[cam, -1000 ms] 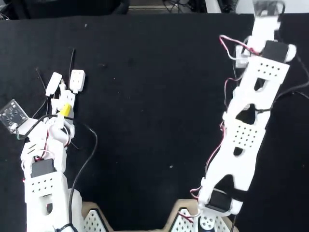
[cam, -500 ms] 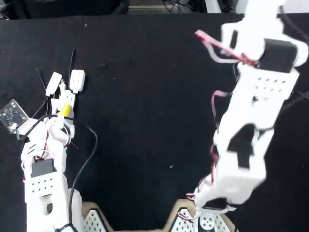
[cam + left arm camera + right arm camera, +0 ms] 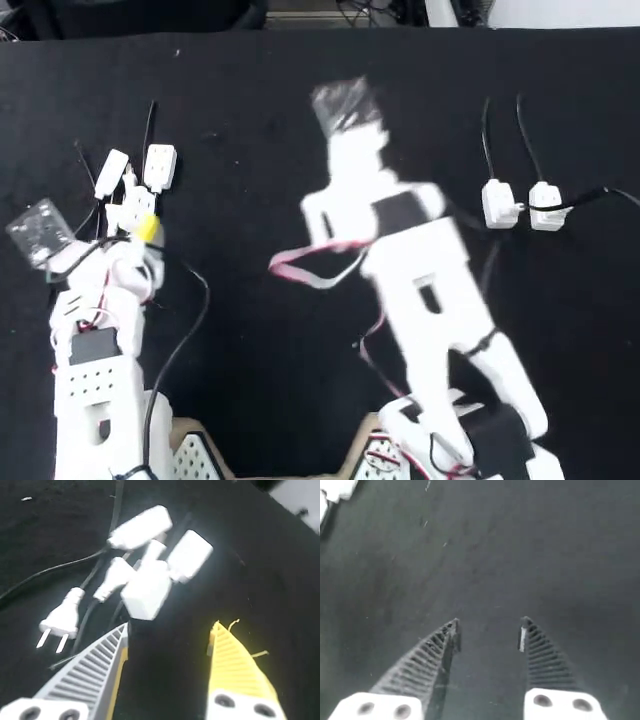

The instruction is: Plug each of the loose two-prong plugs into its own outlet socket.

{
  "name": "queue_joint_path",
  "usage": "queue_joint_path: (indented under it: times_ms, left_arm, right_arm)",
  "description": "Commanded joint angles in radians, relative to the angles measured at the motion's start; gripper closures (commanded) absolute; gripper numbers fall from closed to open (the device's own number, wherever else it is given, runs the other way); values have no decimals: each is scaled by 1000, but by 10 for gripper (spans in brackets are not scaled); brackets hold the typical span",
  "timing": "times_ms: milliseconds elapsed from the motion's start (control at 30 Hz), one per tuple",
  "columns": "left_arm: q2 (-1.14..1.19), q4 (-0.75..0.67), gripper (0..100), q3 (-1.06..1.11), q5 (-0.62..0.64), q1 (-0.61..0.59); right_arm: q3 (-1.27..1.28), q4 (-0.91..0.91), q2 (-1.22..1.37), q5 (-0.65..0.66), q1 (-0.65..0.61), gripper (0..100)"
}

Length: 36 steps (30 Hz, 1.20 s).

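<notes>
left jaws: open, empty, near loose plug [image 3: 64, 616] | right jaws: open, empty | plug: likely light, hard, slippery; best gripped across white body, not prongs

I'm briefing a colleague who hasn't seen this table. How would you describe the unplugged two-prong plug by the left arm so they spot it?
On the black table, find the cluster of white plugs and sockets ahead of the left arm. The plug lies at its edge; its two metal prongs are bare.
</notes>
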Motion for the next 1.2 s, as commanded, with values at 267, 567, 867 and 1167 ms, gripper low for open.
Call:
queue_joint_path:
  times_ms: [267,567,867,1167]
  left_arm:
    - [52,173,744,-257,-190,76]
    - [612,442,742,-789,-410,76]
    - [1240,743,744,-1472,-632,18]
    - [1715,1088,744,-2094,-801,-91]
  right_arm:
    - [404,-565,41,6,-112,832]
    - [427,-620,97,14,-117,832]
    - [427,-620,97,14,-117,832]
    - [427,-620,94,14,-117,832]
